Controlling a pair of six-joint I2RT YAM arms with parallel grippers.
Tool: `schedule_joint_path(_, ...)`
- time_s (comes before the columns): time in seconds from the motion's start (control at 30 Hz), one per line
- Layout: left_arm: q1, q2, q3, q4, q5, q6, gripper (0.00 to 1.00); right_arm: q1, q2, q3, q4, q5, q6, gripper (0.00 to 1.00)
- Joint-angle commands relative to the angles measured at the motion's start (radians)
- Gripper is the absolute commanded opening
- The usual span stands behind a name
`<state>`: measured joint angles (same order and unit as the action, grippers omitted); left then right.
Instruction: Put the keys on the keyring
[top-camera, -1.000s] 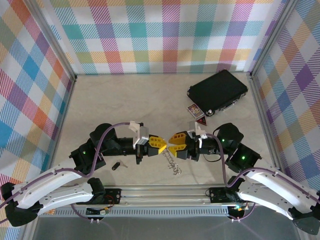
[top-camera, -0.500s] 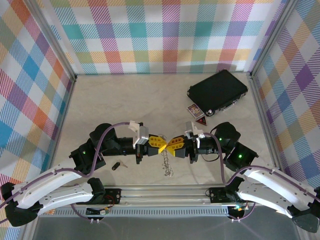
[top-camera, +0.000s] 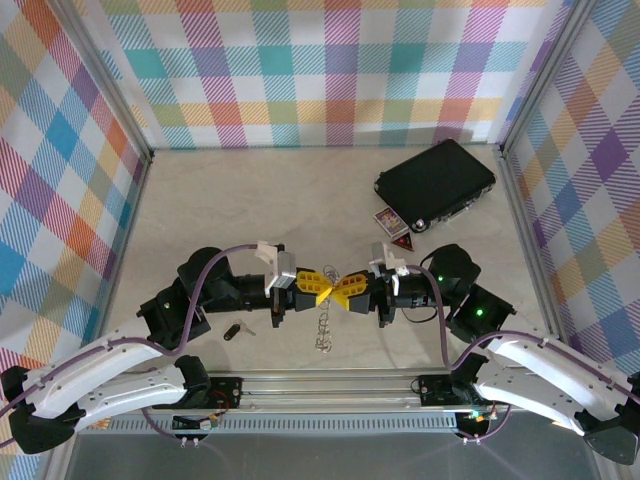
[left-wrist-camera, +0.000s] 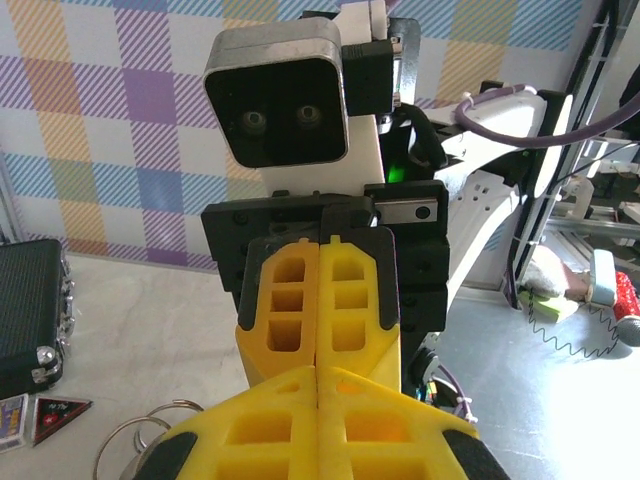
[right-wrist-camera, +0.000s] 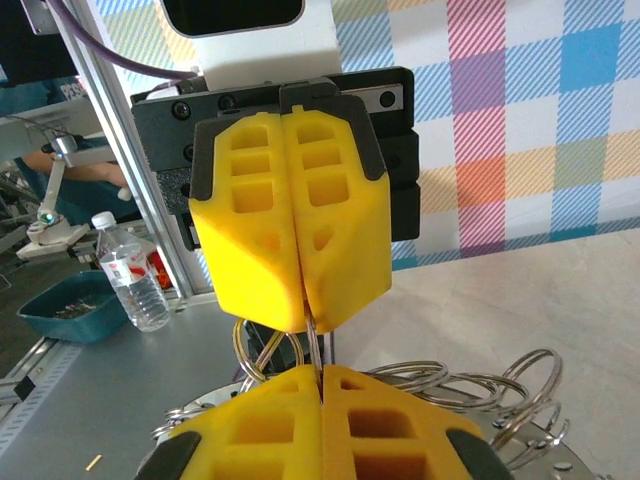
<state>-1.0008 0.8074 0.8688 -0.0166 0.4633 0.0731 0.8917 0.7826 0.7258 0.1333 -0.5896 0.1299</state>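
Observation:
My two yellow-fingered grippers meet tip to tip above the table's near middle. The left gripper (top-camera: 320, 287) and the right gripper (top-camera: 345, 289) are both shut. In the right wrist view a thin ring of the keyring (right-wrist-camera: 316, 345) runs from the left gripper (right-wrist-camera: 305, 322) above into my right gripper (right-wrist-camera: 322, 372) below, pinched by both. More silvery rings (right-wrist-camera: 480, 385) loop beside the right fingers. The rest of the keyring chain (top-camera: 323, 332) dangles under the fingertips. The small black-headed key (top-camera: 232, 331) lies on the table, left of the chain and apart from both grippers.
A black rectangular case (top-camera: 435, 183) lies at the back right, with small cards (top-camera: 391, 224) in front of it. Checkered walls close in the table on three sides. A metal rail (top-camera: 330, 382) runs along the near edge.
My right gripper moved left to the left gripper's tips and shut on the ring. The hanging chain shifted left. The left gripper stayed shut and in place.

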Motion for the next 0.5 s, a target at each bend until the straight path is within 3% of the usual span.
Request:
schedule_joint_path(0.0, -0.013, -0.028, -0.014, -0.052, -0.007, 0.023, 0.0, 0.0, -0.014, 0.033, -0.064, 0.05, -0.068, 0.0)
schedule_joint_path(0.13, -0.013, -0.03, -0.017, -0.069, -0.011, 0.027, 0.0, 0.0, -0.011, 0.06, -0.122, 0.034, -0.099, 0.0)
schedule_joint_path(0.33, -0.013, -0.043, -0.027, -0.047, 0.0, 0.024, 0.0, 0.0, -0.043, 0.028, -0.07, 0.002, -0.104, 0.0)
schedule_joint_path(0.47, -0.013, -0.042, -0.019, -0.088, -0.001, 0.031, 0.04, 0.0, -0.042, 0.07, -0.166, 0.032, -0.153, 0.0)
